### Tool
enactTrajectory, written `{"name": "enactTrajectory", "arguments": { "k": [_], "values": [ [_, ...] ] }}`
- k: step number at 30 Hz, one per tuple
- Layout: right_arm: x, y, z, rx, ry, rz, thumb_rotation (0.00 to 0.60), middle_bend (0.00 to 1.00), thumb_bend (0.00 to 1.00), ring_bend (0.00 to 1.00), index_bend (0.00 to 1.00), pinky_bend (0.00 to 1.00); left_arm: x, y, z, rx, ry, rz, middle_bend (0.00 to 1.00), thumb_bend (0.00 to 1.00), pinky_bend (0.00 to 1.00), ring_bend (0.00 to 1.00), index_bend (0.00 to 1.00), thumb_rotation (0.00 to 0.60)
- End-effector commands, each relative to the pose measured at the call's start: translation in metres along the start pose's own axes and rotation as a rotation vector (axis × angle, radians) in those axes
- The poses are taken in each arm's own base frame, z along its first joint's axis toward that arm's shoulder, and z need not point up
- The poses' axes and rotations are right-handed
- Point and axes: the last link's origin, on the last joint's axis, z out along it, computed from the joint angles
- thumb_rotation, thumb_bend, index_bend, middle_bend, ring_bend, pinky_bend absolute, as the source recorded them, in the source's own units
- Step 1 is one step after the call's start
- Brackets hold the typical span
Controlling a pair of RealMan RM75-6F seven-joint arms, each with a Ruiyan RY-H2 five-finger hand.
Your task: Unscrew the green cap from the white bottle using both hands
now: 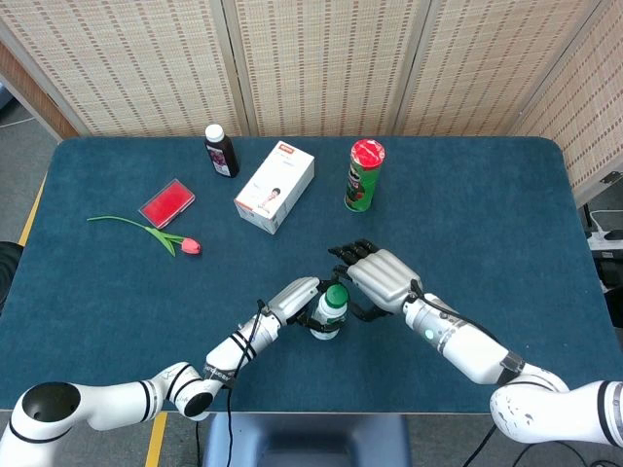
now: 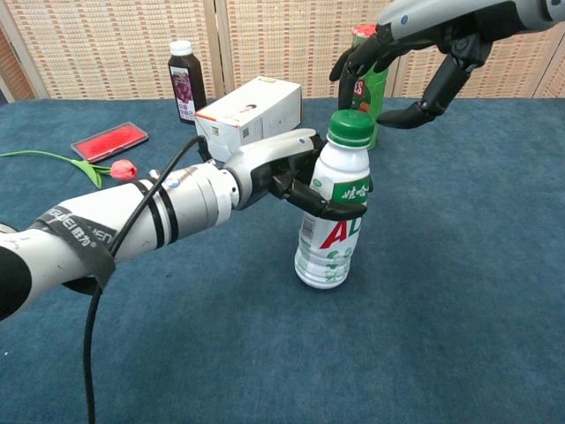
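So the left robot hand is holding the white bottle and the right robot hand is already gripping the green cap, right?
Not quite. The left robot hand holds the white bottle, but the right robot hand hovers open above the green cap, not gripping it. The chest view shows the gap.

The worktop [image 2: 459,291] is covered in matt dark-blue cloth with a fine nap. The bottle [image 2: 333,231] is made of smooth, glossy white plastic, and its cap [image 2: 351,127] of ribbed green plastic. The left hand [image 2: 269,168] is cased in glossy white shell, its fingers [image 2: 331,210] in black. A woven screen [image 1: 321,58] is seen behind.
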Motion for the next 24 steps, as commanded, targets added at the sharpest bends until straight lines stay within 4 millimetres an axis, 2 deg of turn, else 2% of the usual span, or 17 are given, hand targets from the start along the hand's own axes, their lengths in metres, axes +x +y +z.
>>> {"name": "enactTrajectory", "arguments": {
  "k": [1, 14, 24],
  "values": [
    [0.0007, -0.0008, -0.0003, 0.013, -0.008, 0.011, 0.496, 0.00, 0.40, 0.00, 0.29, 0.00, 0.0001, -0.0003, 0.0006, -0.005, -0.014, 0.012, 0.91, 0.92, 0.94, 0.57, 0.76, 0.600],
    [0.0000, -0.0028, -0.0052, 0.037, -0.031, 0.015, 0.498, 0.00, 0.40, 0.00, 0.32, 0.00, 0.0009, -0.0022, 0.0061, -0.004, -0.041, 0.025, 0.91, 0.94, 0.94, 0.57, 0.76, 0.600],
    [-0.0017, -0.0060, -0.0073, 0.069, -0.054, 0.066, 0.497, 0.00, 0.51, 0.00, 0.43, 0.00, 0.0041, -0.0058, 0.0071, -0.004, -0.045, 0.031, 0.91, 0.94, 0.94, 0.57, 0.76, 0.600]
  ]
}}
